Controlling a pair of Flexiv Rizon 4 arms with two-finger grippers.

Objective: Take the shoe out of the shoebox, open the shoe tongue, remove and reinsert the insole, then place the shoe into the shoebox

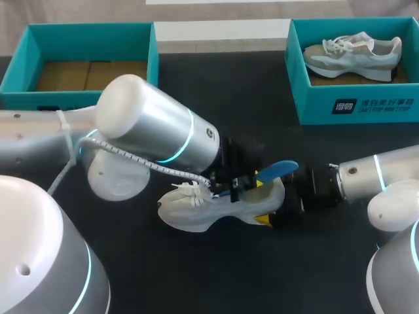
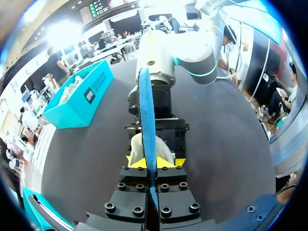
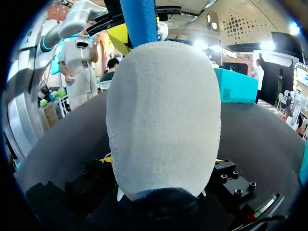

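Observation:
A white shoe [image 1: 216, 209] lies on the dark table in the middle, toe toward my left arm. My right gripper [image 1: 275, 212] stands at its heel, one finger on each side, shut on the shoe [image 3: 163, 110]. In the right wrist view the heel fills the space between those fingers. A blue insole [image 1: 276, 171] sticks up and out of the shoe's opening. My left gripper [image 1: 239, 184] is shut on the insole [image 2: 147, 110], which stands edge-on between the yellow tips of the left gripper [image 2: 151, 162]. The same blue insole [image 3: 139, 21] rises behind the heel.
A teal shoebox [image 1: 357, 104] at the back right holds a second grey-and-white shoe [image 1: 353, 52]. Another teal box [image 1: 154, 49] stands at the back left with only its brown bottom showing. My left arm's big silver joint [image 1: 154, 127] hangs over the table's middle left.

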